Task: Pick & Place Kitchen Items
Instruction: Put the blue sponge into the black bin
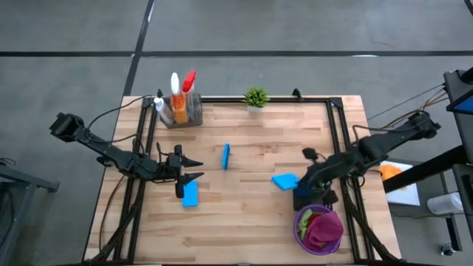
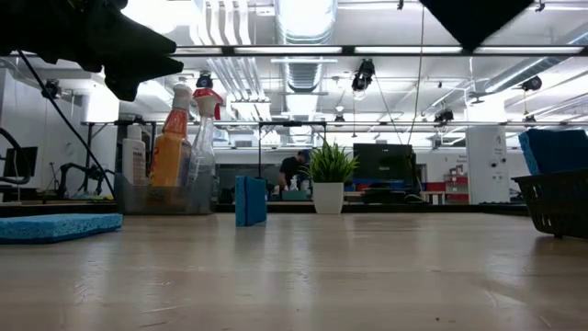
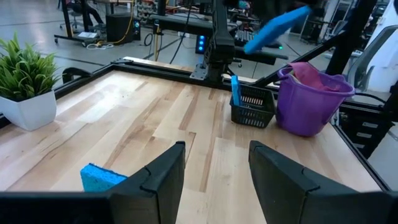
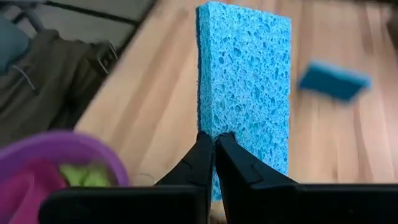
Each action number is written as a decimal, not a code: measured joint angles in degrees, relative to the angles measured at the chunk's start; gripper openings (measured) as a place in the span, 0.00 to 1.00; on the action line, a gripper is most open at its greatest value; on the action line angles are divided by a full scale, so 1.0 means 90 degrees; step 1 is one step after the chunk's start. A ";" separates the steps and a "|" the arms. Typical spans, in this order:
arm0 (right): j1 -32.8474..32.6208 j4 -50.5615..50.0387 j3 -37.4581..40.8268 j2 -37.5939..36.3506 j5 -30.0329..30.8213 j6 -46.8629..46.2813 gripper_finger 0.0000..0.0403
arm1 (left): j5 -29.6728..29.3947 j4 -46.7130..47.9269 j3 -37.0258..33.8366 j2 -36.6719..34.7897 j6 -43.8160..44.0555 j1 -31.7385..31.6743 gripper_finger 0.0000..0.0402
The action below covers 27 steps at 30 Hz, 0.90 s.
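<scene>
Sponges of porous blue foam, flat and rectangular, were spread over the pale wooden bench (image 1: 244, 214). One sponge (image 4: 245, 87) was pinched at its edge by the right gripper (image 4: 214, 146), whose jaws were pressed thin against it; in the high view it hung as a blue slab (image 1: 284, 180) just beside a small dark mesh basket (image 1: 305, 197) at the bench's right side. In the left wrist view another sponge stood on edge inside that basket. Touching the basket stood a round purple plastic bucket (image 1: 318, 230) stuffed with magenta and green cloths (image 1: 322, 226).

A second sponge (image 1: 190, 194) lay flat just below the left gripper (image 1: 194, 168), whose dark jaws stood spread and pointed toward the bench's middle, holding nothing. A third sponge (image 1: 226, 156) stood on its narrow edge near the centre, a little beyond those jaws.

At the far left corner a clear bin (image 1: 186, 111) held spray bottles (image 1: 177, 96): white, orange and red-topped clear. A tiny green potted plant (image 1: 256, 97) in a white pot sat at the far edge.
</scene>
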<state>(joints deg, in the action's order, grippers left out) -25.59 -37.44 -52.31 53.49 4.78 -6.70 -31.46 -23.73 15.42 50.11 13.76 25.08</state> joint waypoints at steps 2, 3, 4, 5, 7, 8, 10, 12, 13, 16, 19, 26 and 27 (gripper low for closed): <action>0.0072 -0.0566 -0.0014 -0.0200 -0.0021 -0.0329 0.04 | 0.0000 0.0000 0.0000 0.0000 0.0005 0.0000 0.45; 0.0111 -0.0827 -0.0017 -0.0274 -0.0088 -0.0478 0.04 | 0.0000 0.0000 0.0000 0.0000 0.0003 0.0000 0.45; 0.0155 -0.1042 -0.0013 -0.0328 -0.0167 -0.0633 0.04 | 0.0000 -0.0002 0.0000 0.0002 0.0003 0.0000 0.45; 0.0198 -0.1220 -0.0003 -0.0369 -0.0260 -0.0772 0.04 | 0.0000 -0.0015 0.0000 0.0001 0.0005 0.0000 0.45; 0.0269 -0.1568 0.0010 -0.0399 -0.0410 -0.1012 0.04 | 0.0000 -0.0019 0.0000 0.0000 0.0005 0.0000 0.45; 0.0282 -0.1672 0.0014 -0.0382 -0.0515 -0.1108 0.04 | 0.0000 -0.0022 0.0000 0.0000 0.0005 0.0000 0.45; 0.0282 -0.1727 0.0017 -0.0326 -0.0736 -0.1238 0.04 | 0.0000 -0.0022 0.0000 0.0001 0.0005 0.0000 0.45; 0.0280 -0.1731 0.0017 -0.0254 -0.1073 -0.1368 0.04 | 0.0000 -0.0022 0.0000 0.0000 0.0005 0.0000 0.45; 0.0277 -0.1756 0.0017 -0.0217 -0.1263 -0.1423 0.04 | 0.0000 -0.0022 0.0000 0.0000 0.0005 0.0000 0.45; 0.0283 -0.1956 0.0017 -0.0075 -0.1613 -0.1552 0.04 | 0.0000 -0.0020 0.0000 0.0000 0.0005 0.0000 0.45; 0.0312 -0.2214 0.0017 0.0047 -0.1679 -0.1593 0.04 | 0.0000 -0.0022 0.0000 0.0000 0.0005 0.0000 0.45; 0.0500 -0.2403 0.0043 0.0275 -0.1999 -0.1559 0.04 | 0.0000 -0.0019 0.0000 0.0000 0.0007 0.0000 0.45; 0.0536 -0.2399 0.0069 0.0297 -0.2087 -0.1550 0.04 | 0.0000 -0.0019 0.0000 0.0000 0.0007 0.0000 0.45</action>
<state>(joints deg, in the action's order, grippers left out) -20.76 -59.03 -51.69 56.16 -14.00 -20.65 -31.46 -23.90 15.42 50.11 13.82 25.08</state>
